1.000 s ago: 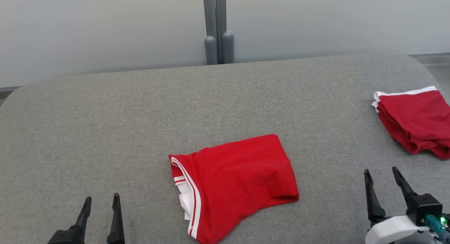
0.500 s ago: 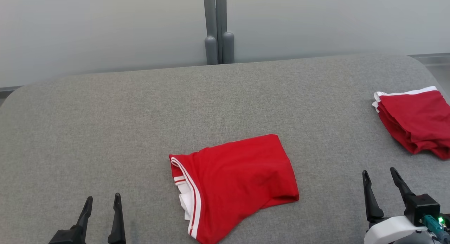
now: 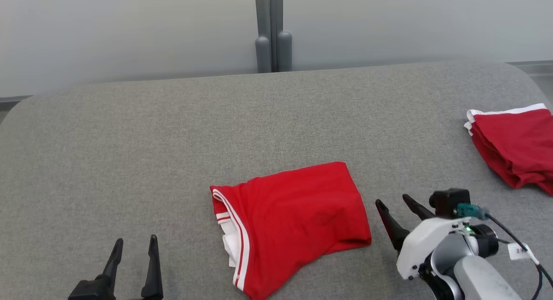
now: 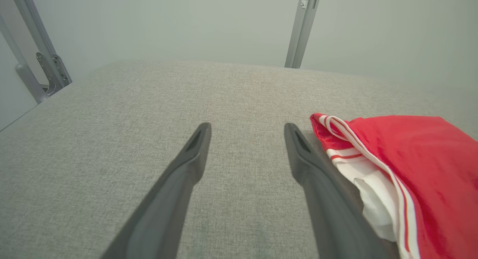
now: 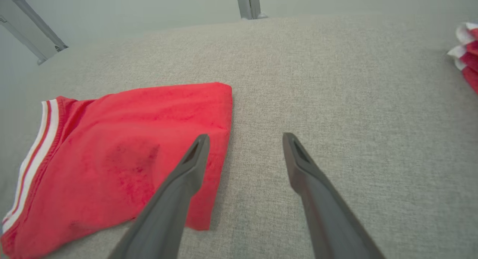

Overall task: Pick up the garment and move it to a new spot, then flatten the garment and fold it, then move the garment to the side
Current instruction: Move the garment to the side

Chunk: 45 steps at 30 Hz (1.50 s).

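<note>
Two grippers flanked the work in the head view. At the lower left, the left gripper rested with its fingers spread and nothing between them; in the left wrist view it sat just beside the striped end of the garment. The garment, red with white trim, lay at the lower middle of the frame on the grey padded surface, loosely bunched (a bit of white cloth poked out at its left end, so it looked slightly untidy). Just right of it, the right gripper had its fingers parted and empty. In the right wrist view one finger overlapped the garment's edge, though contact could not be told. At the right edge lay a second red pile. By my reading, pick-up, flattening and folding were still to be done. Moving the garment aside also remained, with no grasp yet made.
</note>
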{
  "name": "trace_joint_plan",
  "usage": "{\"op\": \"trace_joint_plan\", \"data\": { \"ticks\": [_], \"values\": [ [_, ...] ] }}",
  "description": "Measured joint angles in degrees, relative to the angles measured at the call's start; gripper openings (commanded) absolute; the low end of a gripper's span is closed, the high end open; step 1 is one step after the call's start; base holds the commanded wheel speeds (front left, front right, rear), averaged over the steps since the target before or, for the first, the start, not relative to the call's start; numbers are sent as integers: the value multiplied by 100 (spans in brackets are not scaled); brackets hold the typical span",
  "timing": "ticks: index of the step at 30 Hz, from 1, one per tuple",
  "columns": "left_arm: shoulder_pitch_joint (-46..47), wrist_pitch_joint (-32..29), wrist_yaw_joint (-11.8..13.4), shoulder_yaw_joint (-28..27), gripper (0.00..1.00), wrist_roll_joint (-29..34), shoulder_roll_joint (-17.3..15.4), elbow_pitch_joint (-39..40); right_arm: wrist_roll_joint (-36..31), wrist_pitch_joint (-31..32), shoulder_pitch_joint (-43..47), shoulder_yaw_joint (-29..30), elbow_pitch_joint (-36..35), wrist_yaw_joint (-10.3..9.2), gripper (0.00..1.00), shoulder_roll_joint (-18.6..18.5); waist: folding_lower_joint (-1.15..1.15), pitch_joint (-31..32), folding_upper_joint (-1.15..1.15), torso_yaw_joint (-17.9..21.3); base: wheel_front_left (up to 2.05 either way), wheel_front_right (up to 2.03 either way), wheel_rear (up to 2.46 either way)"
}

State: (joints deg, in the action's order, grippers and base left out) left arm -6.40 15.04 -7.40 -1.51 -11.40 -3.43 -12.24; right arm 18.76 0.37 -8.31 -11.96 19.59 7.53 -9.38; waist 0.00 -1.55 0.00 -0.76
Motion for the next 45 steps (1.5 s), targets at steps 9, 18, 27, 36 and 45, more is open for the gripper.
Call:
{"op": "trace_joint_plan", "data": {
  "ticks": [9,18,27,36,45],
  "values": [
    [82,0,0,176,100,-24,30,-19,925,2357,-773,-232,-154,-4,100,-34,0,-145,0,-189,0,0,0],
    [214,0,-1,204,100,-58,42,1,522,3355,-1037,-96,235,-4,100,87,0,-286,0,-385,0,0,0],
    [370,0,-1,311,100,-58,45,-18,339,3484,-1410,243,821,-4,100,417,0,-534,0,-486,0,0,0],
    [412,0,-2,224,100,-97,48,3,770,3279,-1561,264,923,-2,0,505,0,-603,0,-380,0,0,0],
    [409,0,-9,186,100,-100,55,142,991,3233,-1580,511,743,0,0,65,0,-579,0,188,0,0,0]
  ]
}}
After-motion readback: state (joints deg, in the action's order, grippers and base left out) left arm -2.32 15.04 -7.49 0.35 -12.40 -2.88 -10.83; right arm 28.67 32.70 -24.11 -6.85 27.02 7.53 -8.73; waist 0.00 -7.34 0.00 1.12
